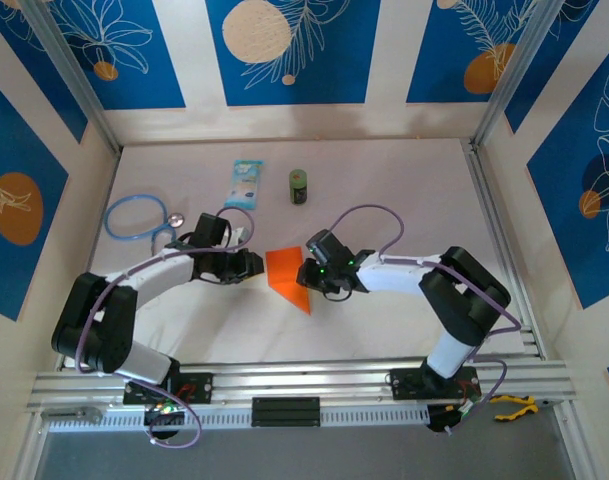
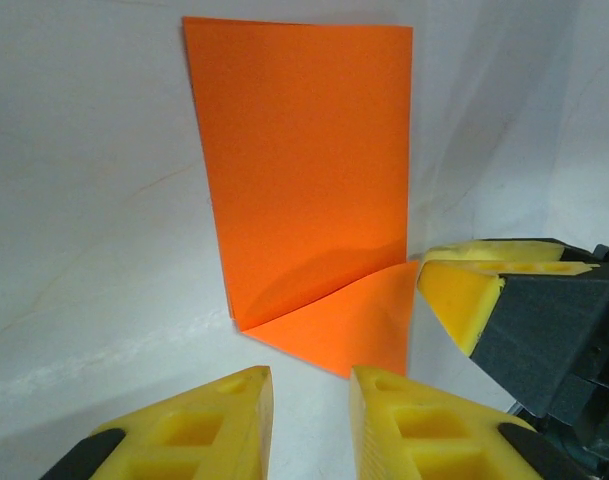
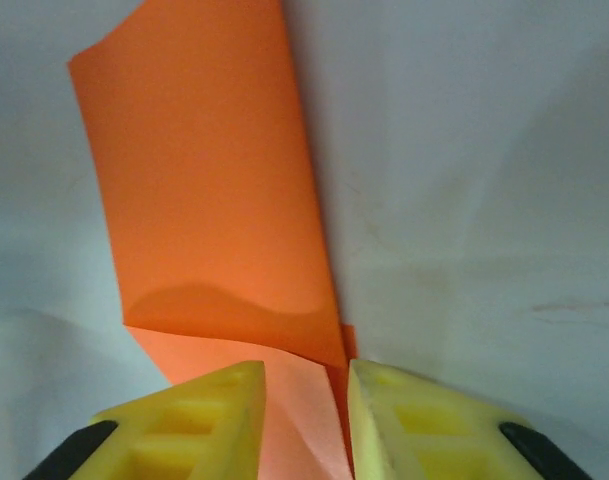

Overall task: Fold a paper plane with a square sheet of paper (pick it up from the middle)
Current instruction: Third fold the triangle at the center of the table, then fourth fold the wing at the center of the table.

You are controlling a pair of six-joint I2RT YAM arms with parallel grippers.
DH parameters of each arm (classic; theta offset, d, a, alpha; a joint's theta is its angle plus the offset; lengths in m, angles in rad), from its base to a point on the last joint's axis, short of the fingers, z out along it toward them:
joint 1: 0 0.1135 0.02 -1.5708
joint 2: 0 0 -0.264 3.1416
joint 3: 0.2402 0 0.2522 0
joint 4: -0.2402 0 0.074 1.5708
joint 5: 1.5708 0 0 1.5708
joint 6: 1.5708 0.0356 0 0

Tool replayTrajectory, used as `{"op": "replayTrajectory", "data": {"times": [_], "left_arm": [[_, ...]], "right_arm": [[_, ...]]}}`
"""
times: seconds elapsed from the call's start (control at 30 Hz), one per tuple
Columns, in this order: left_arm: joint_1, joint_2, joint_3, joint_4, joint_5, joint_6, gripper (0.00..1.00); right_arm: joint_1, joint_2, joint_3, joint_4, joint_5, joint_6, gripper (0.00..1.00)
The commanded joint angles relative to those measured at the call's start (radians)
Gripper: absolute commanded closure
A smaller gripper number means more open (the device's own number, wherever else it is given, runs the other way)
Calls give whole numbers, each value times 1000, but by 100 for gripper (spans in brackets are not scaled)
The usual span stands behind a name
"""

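Note:
The square sheet of paper (image 1: 287, 272) is bright orange and lies on the white table between both grippers, folded lengthwise. One near corner is turned over into a triangle (image 2: 349, 325). No paper plane shape is in view. My left gripper (image 1: 252, 264) sits just left of the sheet. In the left wrist view its gripper (image 2: 312, 375) is open with bare table in the gap and the sheet (image 2: 304, 170) just ahead. My right gripper (image 1: 309, 272) is at the sheet's right edge. In the right wrist view that gripper (image 3: 306, 368) stands open over the sheet (image 3: 204, 180), with the turned corner lying between its fingers.
A light-blue packet (image 1: 244, 183) and a small green can (image 1: 299, 186) stand at the back of the table. A blue stethoscope (image 1: 134, 215) lies at the left, close behind the left arm. The right gripper's yellow finger (image 2: 454, 295) reaches into the left wrist view.

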Motion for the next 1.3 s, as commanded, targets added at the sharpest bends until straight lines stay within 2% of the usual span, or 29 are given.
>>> {"op": "replayTrajectory", "data": {"times": [0.0,0.27,0.47,0.63,0.9,1.27], "left_arm": [[15,-23,-14,-39,2,16,73],[18,-7,-1,-47,13,20,72],[18,4,6,-48,21,21,72],[18,3,13,-49,22,21,71],[18,-2,-5,-44,22,20,71],[19,-13,-8,-48,13,21,71]], "right_arm": [[-3,17,22,11,-54,-36,74],[-2,4,11,2,-57,-46,82],[-3,10,10,18,-84,-63,82],[-4,27,17,-2,-66,-60,77],[-7,47,22,16,-107,-67,77],[-6,13,11,8,-105,-76,89]]}}
